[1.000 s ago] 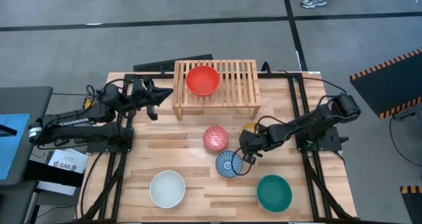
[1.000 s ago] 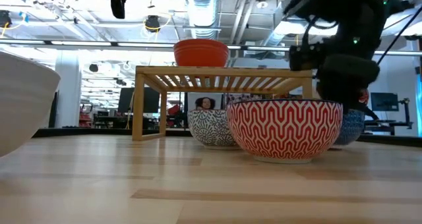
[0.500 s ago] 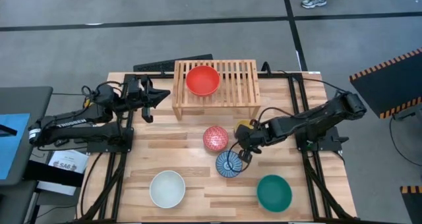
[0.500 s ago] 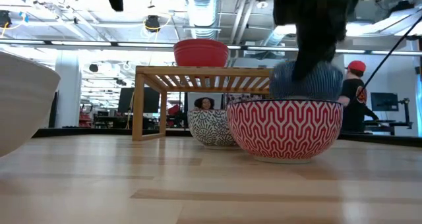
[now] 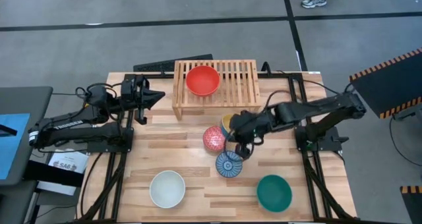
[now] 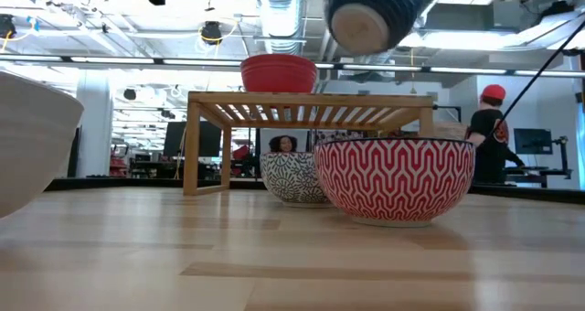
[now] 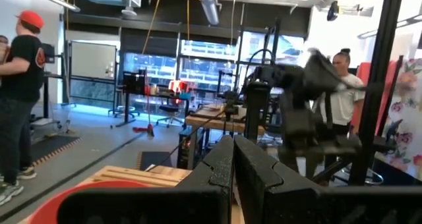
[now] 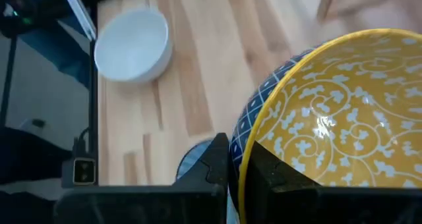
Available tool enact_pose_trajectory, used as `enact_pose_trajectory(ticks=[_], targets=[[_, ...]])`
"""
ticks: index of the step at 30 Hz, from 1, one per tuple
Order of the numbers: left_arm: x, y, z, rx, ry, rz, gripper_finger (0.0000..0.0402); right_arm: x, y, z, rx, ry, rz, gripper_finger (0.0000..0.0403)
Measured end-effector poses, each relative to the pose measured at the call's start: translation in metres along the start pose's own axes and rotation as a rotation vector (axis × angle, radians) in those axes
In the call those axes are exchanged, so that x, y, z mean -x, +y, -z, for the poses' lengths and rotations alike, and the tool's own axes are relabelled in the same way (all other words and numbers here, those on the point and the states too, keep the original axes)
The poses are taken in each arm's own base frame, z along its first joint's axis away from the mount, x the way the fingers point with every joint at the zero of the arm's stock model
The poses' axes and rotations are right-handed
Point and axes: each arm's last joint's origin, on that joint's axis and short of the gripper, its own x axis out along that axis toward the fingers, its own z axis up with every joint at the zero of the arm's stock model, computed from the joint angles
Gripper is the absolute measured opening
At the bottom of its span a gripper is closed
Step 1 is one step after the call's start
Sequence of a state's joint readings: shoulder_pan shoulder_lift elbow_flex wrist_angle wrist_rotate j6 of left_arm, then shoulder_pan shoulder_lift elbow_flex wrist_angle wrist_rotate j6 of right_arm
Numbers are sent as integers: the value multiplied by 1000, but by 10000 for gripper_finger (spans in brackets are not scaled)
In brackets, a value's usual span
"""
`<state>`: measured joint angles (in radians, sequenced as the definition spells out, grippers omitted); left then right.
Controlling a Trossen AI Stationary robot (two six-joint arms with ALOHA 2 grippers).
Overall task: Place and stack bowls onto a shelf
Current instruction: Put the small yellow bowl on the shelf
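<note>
Bowls are the load here: the yellow patterned bowl (image 8: 343, 112) hangs off the table, its rim pinched between the jaws of the right gripper (image 5: 232, 128), just near of the shelf (image 5: 245, 85) and above the pink-red patterned bowl (image 5: 214, 138). On the shelf's left half sits the red bowl (image 5: 202, 80); the blue-and-white bowl (image 5: 229, 164), white bowl (image 5: 167, 188) and teal bowl (image 5: 273, 192) rest on the table nearer the front. The left gripper (image 5: 140, 100), jaws pressed together, waits left of the shelf. Carry the bowl level and clear of the shelf's front edge, then lower it squarely before loosening the pinch, since a rim grip lets it tilt.
</note>
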<state>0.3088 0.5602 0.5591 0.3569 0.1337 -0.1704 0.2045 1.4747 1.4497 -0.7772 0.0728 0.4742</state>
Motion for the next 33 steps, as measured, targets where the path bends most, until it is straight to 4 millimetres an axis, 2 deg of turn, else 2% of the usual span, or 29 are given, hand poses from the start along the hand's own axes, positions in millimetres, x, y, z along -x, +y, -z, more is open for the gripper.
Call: enact_pose_trajectory(ticks=[4,7,10,13,16,22,27,33], targets=[[-1,0,1,9,2,-8,0,25,-14,-21,88,-20,76,39],[-2,1,2,27,4,-27,0,36,-36,-33,161,-31,206,39],[-2,2,2,29,4,-35,0,39,-63,-42,224,-14,307,39],[-2,2,2,36,-1,-62,0,34,-88,-49,290,24,371,39],[-2,3,1,36,-6,-84,0,21,-112,-54,326,82,426,39],[-2,3,1,36,-10,-96,0,-5,-151,-51,323,263,476,39],[-2,4,1,34,-11,-113,0,-12,-162,-51,350,306,467,39],[-2,4,1,29,-13,-124,0,-11,-162,-50,372,317,460,39]])
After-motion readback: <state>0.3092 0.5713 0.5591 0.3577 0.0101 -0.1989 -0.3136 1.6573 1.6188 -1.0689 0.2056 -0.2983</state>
